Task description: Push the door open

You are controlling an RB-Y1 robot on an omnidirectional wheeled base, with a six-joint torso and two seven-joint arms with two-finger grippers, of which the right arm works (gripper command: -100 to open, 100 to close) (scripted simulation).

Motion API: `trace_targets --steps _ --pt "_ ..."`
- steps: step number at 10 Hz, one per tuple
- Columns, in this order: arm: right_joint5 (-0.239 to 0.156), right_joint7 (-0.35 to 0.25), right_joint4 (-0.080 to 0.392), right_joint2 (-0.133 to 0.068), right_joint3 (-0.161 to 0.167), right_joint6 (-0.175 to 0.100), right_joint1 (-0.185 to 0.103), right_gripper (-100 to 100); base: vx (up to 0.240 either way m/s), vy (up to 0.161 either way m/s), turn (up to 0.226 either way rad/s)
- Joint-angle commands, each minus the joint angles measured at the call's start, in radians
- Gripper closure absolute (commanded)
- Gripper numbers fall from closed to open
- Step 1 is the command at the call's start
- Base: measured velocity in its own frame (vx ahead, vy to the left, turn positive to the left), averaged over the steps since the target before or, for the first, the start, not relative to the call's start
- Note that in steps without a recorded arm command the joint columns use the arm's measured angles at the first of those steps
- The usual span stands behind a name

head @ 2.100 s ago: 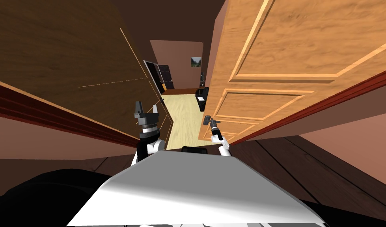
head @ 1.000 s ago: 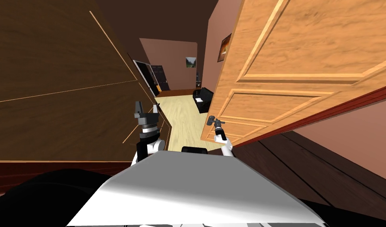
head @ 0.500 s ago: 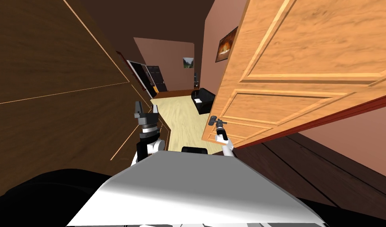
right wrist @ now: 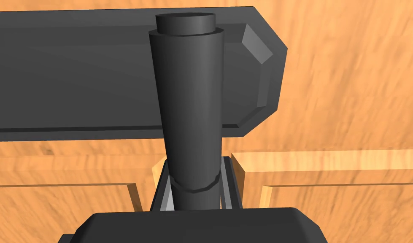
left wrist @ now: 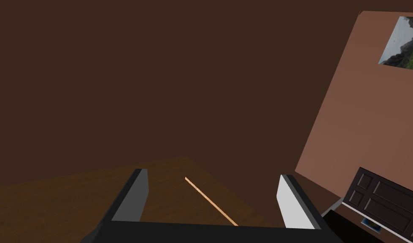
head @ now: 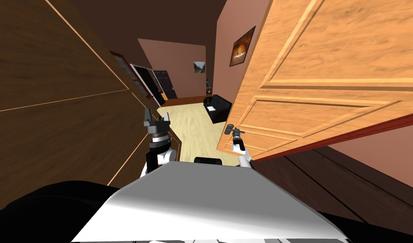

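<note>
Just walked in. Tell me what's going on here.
The robot is working a light wooden panelled door. Its right gripper has its jaws shut on the door's dark handle. The door stands partly open, showing a pale floor and a black sofa beyond. The left gripper is held up, jaws open, beside a dark brown wooden panel.
</note>
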Motion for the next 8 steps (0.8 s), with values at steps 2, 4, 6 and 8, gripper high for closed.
trace_targets --steps 2,4,6,8 --pt "-0.003 0.004 0.001 -0.013 -0.025 0.001 -0.004 100 0.179 0.041 -0.049" --pt "-0.006 0.008 0.002 -0.019 -0.044 0.000 -0.005 100 0.170 0.013 -0.038" --pt "-0.009 0.011 0.003 -0.024 -0.065 0.000 -0.005 100 0.194 0.039 -0.039" --pt "-0.012 0.015 0.005 -0.029 -0.089 -0.001 -0.005 100 0.191 0.045 -0.064"
